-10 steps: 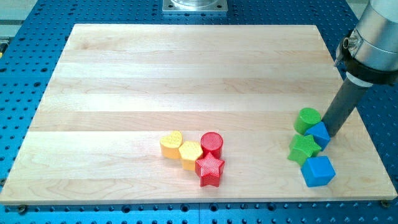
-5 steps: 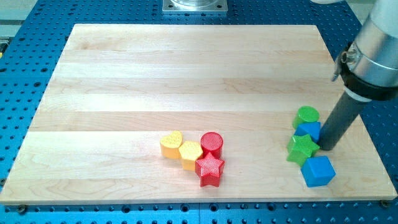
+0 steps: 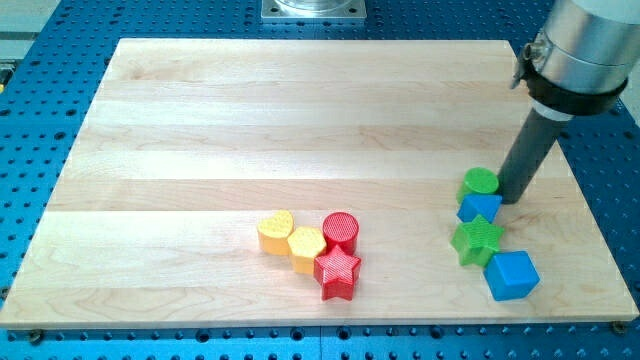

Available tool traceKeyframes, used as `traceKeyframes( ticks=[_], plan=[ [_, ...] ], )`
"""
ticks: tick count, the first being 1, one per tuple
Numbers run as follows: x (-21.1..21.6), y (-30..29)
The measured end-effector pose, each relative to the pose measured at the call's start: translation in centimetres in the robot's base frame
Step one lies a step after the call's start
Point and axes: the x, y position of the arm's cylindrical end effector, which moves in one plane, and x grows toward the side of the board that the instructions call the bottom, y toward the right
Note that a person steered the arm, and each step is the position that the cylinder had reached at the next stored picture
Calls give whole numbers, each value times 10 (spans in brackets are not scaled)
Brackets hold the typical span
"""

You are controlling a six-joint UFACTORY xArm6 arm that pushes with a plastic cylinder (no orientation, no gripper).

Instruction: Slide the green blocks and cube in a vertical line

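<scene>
The wooden board (image 3: 300, 120) fills most of the camera view, lying on a blue perforated base (image 3: 40, 60) that frames it on every side. From the view's top right the arm's grey cylindrical body (image 3: 580, 45) comes in, and below it the dark rod (image 3: 527, 155) slants down and toward the view's left. There is no hand or jaw to report as wide or narrow here: the arm ends only in that rod, and it holds nothing. My tip (image 3: 509, 199) rests on the board just to the view's right of the green cylinder (image 3: 480, 182) and beside the upper right edge of the blue triangular block; whether it actually touches either block I cannot tell. The task's blocks sit together at the view's lower right in a rough column that drifts toward the view's right as it goes down: the green cylinder on top, the blue triangular block touching it just below, then the green star (image 3: 477, 241) close under that block, and the blue cube (image 3: 511, 275) at the bottom, set off to the view's right of the star. Well apart from these, near the view's bottom centre, a second cluster is packed tight: a yellow heart (image 3: 275, 232) at its left, a second yellow block (image 3: 306, 246) whose shape I cannot settle, a red cylinder (image 3: 340, 231) and a red star (image 3: 338, 272) just beneath it.
</scene>
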Motion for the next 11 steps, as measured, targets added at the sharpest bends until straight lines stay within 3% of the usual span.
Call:
traceKeyframes(
  ticks=[1, 2, 3, 5, 6, 9, 11],
  plan=[
    [13, 13],
    [58, 18],
    [59, 13],
    [29, 7],
    [51, 7],
    [55, -26],
    [11, -10]
  ],
)
